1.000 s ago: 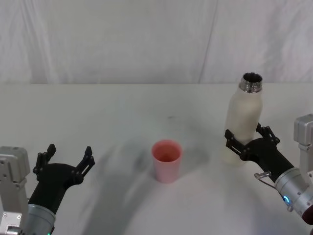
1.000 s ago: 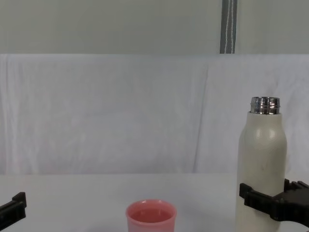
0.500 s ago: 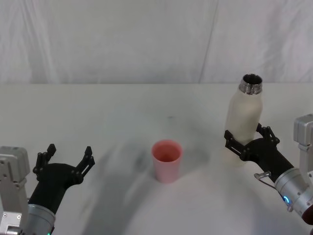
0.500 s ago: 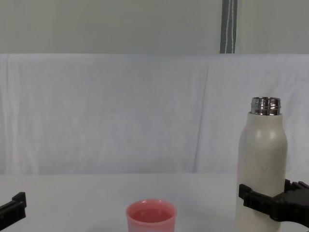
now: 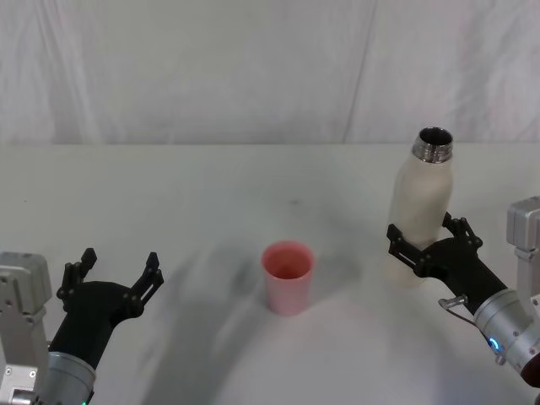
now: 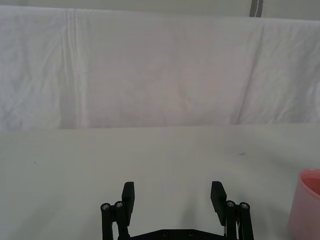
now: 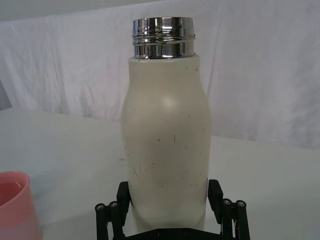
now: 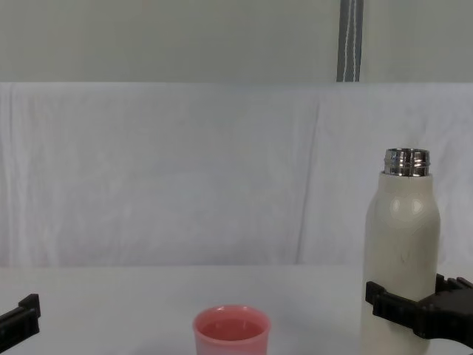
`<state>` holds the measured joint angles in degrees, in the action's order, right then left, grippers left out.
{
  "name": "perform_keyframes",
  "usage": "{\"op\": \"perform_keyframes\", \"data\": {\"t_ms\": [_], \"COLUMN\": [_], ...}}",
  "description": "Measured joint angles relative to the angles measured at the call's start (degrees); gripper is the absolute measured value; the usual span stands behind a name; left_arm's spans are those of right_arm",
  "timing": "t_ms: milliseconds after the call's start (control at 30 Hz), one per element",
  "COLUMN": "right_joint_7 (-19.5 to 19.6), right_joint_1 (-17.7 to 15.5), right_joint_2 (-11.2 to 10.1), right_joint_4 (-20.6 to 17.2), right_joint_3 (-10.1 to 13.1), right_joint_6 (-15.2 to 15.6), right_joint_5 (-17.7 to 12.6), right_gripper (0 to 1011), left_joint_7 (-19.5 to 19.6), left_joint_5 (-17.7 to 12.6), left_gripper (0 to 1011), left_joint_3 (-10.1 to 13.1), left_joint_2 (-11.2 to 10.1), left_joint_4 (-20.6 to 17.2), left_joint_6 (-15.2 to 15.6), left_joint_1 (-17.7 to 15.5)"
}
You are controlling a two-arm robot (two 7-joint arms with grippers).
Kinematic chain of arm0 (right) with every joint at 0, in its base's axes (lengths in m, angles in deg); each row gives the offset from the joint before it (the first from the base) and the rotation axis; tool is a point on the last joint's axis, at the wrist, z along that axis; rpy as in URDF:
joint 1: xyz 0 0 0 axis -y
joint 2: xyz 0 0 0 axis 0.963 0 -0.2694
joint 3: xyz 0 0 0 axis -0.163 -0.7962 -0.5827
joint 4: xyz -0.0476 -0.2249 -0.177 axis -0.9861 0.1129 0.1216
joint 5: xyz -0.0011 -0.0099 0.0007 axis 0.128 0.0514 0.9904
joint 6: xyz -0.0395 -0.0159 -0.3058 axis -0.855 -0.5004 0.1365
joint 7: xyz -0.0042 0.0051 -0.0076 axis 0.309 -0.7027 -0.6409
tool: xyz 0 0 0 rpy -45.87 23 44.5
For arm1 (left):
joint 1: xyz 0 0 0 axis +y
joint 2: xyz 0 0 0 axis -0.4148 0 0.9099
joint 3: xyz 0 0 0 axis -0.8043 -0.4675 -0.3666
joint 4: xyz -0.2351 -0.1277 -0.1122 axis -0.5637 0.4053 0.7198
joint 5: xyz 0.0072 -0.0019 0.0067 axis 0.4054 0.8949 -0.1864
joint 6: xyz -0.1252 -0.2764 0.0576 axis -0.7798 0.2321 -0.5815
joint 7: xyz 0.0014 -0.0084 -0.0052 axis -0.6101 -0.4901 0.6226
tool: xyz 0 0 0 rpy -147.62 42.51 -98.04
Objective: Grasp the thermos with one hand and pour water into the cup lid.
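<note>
The right gripper (image 5: 426,243) reaches forward low on the right side, and its black fingers (image 7: 216,195) are open on either side of the bottle (image 5: 419,207). The left gripper (image 5: 116,270) rests low on the left side with its fingers spread wide and nothing between them.

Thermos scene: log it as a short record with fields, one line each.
thermos: upright, cap off, steel neck open
right gripper: fingers on either side of the thermos's lower body
cup lid: upright on the table, to the thermos's left, apart from it
left gripper: open, holding nothing, low at the left
pouring: not begun
</note>
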<state>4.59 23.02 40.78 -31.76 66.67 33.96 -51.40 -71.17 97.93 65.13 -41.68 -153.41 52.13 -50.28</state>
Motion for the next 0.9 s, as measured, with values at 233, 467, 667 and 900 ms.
{"op": "perform_keyframes", "data": {"t_ms": [233, 467, 667, 900], "right_joint_7": [0.0, -0.1, -0.1, -0.5], "right_joint_1": [0.0, -0.2, -0.4, -1.0], "right_joint_2": [0.0, 0.0, 0.0, -0.2], "right_joint_4": [0.0, 0.0, -0.1, -0.2], "right_joint_3": [0.0, 0.0, 0.0, 0.0], "right_joint_6": [0.0, -0.1, -0.2, 0.0], "right_joint_5": [0.0, -0.1, -0.3, -0.9], "right_gripper": [1001, 1002, 1002, 1001], "left_joint_7": [0.0, 0.0, 0.0, 0.0], "left_joint_5": [0.0, 0.0, 0.0, 0.0], "left_gripper": [1001, 1001, 1001, 1001], "left_joint_3": [0.0, 0.0, 0.0, 0.0], "left_joint_2": [0.0, 0.0, 0.0, 0.0], "left_joint_4": [0.0, 0.0, 0.0, 0.0], "left_joint_6": [0.0, 0.0, 0.0, 0.0], "left_joint_1": [0.0, 0.0, 0.0, 0.0]}}
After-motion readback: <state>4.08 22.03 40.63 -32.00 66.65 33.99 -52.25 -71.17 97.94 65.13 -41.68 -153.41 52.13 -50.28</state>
